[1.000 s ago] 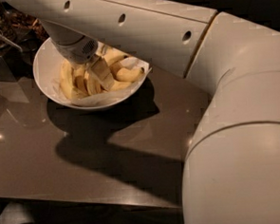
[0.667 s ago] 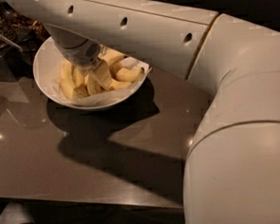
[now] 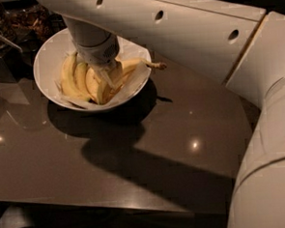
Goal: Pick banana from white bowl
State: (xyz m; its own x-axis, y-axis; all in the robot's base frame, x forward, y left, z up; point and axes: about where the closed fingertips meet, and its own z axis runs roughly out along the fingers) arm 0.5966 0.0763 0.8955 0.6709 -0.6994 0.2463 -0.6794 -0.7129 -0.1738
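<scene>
The white bowl [image 3: 45, 59] stands at the back left of the dark table, lined with crinkled white paper and holding several yellow bananas. One banana [image 3: 133, 64] lies on the right side, its dark brown stem sticking out over the right rim. Its other end is hidden behind the gripper. My gripper [image 3: 109, 78] reaches down from the white arm into the middle of the bowl, among the bananas and just left of that banana. Shorter bananas [image 3: 70, 78] lie curved along the left side.
The dark brown table [image 3: 135, 150] stretches toward the front and right, with its front edge near the bottom. Dark containers [image 3: 1, 27] stand at the back left behind the bowl. My white arm [image 3: 186, 31] crosses the top, with its bulky body at the right.
The gripper has shifted a little to the right and lower into the bananas. The banana's stem now pokes out over the right rim of the bowl.
</scene>
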